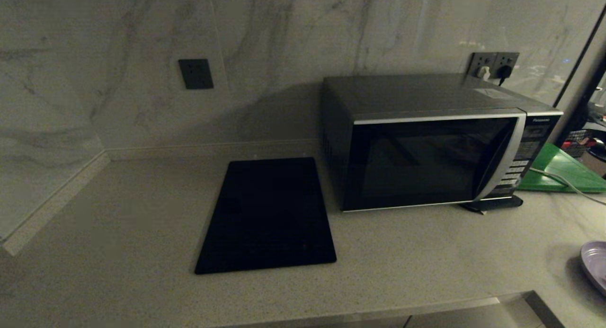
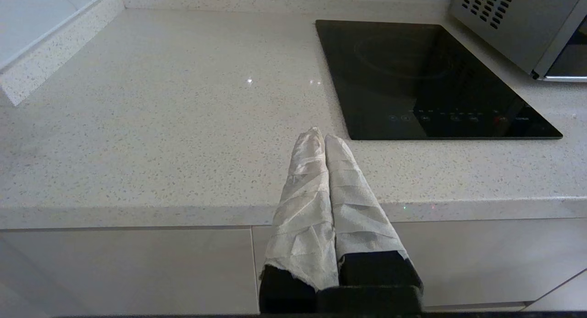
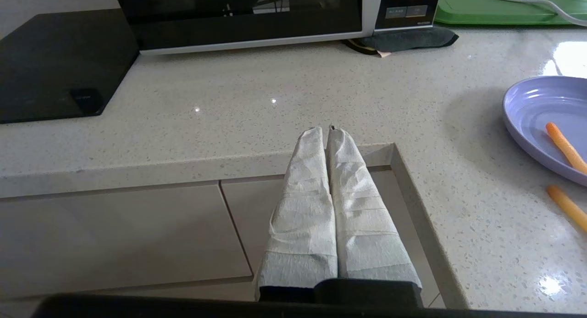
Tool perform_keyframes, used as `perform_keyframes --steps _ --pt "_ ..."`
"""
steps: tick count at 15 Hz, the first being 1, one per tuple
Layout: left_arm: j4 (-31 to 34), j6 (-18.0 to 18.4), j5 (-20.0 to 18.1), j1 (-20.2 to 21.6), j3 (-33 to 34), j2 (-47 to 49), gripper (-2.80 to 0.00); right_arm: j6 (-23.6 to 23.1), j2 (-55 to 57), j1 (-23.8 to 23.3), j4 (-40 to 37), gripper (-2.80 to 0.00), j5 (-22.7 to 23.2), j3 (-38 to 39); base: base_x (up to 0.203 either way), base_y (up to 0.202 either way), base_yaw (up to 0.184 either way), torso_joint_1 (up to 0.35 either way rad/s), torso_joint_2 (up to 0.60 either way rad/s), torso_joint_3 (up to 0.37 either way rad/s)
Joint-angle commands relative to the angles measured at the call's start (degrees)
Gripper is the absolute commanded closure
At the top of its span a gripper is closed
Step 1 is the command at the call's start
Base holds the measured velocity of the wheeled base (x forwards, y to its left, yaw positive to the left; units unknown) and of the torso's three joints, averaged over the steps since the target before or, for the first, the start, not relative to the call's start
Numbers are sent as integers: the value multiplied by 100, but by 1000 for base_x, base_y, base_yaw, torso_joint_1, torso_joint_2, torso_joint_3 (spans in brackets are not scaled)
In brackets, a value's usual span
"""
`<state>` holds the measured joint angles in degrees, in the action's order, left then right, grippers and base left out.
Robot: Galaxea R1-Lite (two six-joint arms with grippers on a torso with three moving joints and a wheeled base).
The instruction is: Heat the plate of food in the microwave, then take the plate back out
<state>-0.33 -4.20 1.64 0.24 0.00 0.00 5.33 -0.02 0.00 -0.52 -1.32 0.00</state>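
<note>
The black-and-silver microwave [image 1: 426, 153] stands on the counter at the back right with its dark glass door closed; its lower front [image 3: 247, 29] shows in the right wrist view. The pale lavender plate of food [image 3: 548, 123] lies on the counter at the far right, one orange stick on it; only its rim [image 1: 595, 264] shows in the head view. My right gripper [image 3: 324, 131] is shut and empty over the counter's front edge, left of the plate. My left gripper [image 2: 320, 135] is shut and empty at the counter's front edge, near the black cooktop. Neither arm shows in the head view.
A flat black cooktop [image 1: 267, 214] lies left of the microwave. A green board [image 1: 563, 169] with a white cable across it sits right of the microwave. One orange stick [image 3: 566, 207] lies loose on the counter beside the plate. A dark pad [image 3: 406, 38] sits under the microwave's right corner.
</note>
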Motion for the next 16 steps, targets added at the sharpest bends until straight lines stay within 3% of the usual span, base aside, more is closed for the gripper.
perform_keyframes --steps 1,16 --pt "-2 -1 11 2 0 9 0 3 2 0 -1 0 0 9 0 0 0 0 0 0" --pt "-2 -1 3 2 0 9 0 3 2 0 -1 0 0 9 0 0 0 0 0 0"
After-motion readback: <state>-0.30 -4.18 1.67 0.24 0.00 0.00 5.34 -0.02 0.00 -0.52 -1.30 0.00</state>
